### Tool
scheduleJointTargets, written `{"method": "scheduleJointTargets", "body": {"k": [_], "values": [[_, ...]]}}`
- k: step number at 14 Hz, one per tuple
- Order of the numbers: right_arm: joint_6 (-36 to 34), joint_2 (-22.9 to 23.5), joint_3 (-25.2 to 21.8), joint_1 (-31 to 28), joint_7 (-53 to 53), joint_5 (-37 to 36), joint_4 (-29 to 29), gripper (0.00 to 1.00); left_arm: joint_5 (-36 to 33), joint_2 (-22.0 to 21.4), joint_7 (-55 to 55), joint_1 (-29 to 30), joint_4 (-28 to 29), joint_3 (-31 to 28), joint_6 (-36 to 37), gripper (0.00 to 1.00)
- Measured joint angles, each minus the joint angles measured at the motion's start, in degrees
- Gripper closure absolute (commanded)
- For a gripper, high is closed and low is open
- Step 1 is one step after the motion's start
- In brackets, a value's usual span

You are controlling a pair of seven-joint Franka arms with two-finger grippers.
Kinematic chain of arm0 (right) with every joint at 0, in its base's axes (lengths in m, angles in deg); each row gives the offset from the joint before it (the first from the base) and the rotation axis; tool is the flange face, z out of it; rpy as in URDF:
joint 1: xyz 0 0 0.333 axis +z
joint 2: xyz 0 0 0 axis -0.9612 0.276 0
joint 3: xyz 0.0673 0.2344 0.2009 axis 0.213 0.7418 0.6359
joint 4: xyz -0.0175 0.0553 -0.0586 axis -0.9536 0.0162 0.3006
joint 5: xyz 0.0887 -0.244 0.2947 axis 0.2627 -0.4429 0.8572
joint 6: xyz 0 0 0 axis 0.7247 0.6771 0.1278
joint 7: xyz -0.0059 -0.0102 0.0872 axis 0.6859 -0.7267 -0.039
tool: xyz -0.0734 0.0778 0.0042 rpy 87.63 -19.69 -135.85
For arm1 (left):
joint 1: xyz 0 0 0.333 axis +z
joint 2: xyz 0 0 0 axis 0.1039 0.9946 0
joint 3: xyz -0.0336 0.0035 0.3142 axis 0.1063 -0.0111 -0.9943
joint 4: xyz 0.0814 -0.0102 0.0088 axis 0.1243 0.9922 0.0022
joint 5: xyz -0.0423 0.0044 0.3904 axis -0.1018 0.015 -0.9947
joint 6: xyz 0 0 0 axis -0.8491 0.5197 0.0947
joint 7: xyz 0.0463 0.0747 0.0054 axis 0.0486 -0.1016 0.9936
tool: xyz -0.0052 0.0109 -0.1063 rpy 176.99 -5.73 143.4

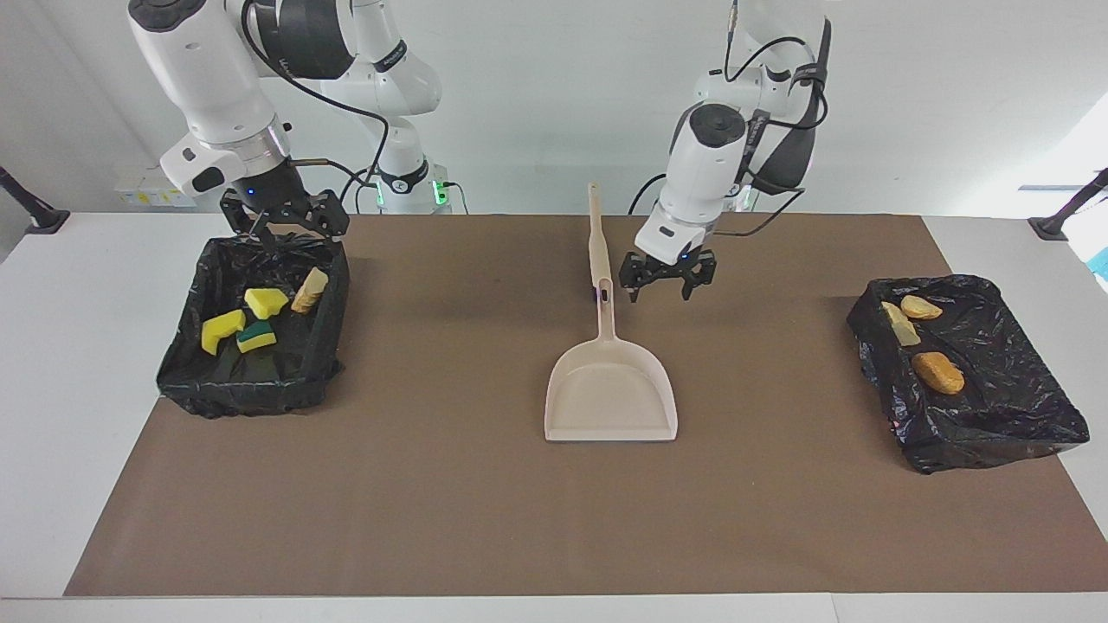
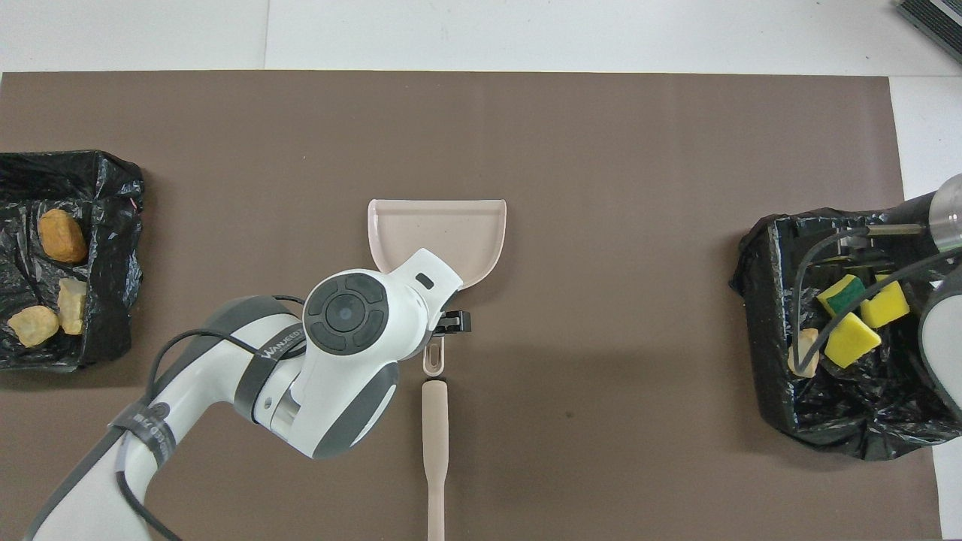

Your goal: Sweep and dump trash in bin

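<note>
The beige dustpan [image 1: 610, 389] [image 2: 436, 229] lies flat and empty on the middle of the brown mat, its handle [image 1: 606, 303] pointing toward the robots. My left gripper [image 1: 662, 290] hangs open well above the mat beside that handle, holding nothing. The trash lies in two black-lined bins. The bin [image 1: 195, 381] [image 2: 766, 376] at the right arm's end holds yellow sponge chunks [image 1: 223, 331], one green-topped [image 1: 257, 337], and a tan piece [image 1: 309, 290]. The bin [image 1: 995, 415] [image 2: 113, 225] at the left arm's end holds tan-orange pieces [image 1: 937, 372]. My right gripper [image 1: 281, 221] is open over its bin's rim.
A beige brush [image 1: 595, 234] [image 2: 434, 451] lies on the mat in line with the dustpan's handle, nearer to the robots. The brown mat [image 1: 433, 502] covers most of the white table.
</note>
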Motion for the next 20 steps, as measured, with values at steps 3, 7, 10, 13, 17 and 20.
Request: {"method": "scheduleJointTargets", "body": {"k": [3,7,10,13,17,20], "values": [[0.00,0.00,0.00,0.00,0.00,0.00,0.00,0.00,0.00,-2.23,-11.54,6.39,-1.80,-0.29,6.07,0.00],[0.00,0.00,0.00,0.00,0.00,0.00,0.00,0.00,0.00,-2.87,-16.60,9.95,-7.14,-0.73,12.96,0.00],[0.00,0.00,0.00,0.00,0.00,0.00,0.00,0.00,0.00,-3.05,-18.39,9.96,-11.19,-3.09,17.43,0.00],[0.00,0.00,0.05,0.03,0.00,0.00,0.00,0.00,0.00,-3.33,-20.20,10.00,-16.17,-5.99,22.34,0.00],[-1.63,-0.19,0.06,0.16,0.00,0.00,-0.01,0.00,0.01,-3.73,-25.28,8.56,-20.35,-12.92,27.67,0.00],[-2.28,-0.25,-0.08,-0.09,0.00,0.00,-0.08,0.00,0.16,-4.45,-28.47,4.47,-20.41,-19.35,29.02,0.00]]}}
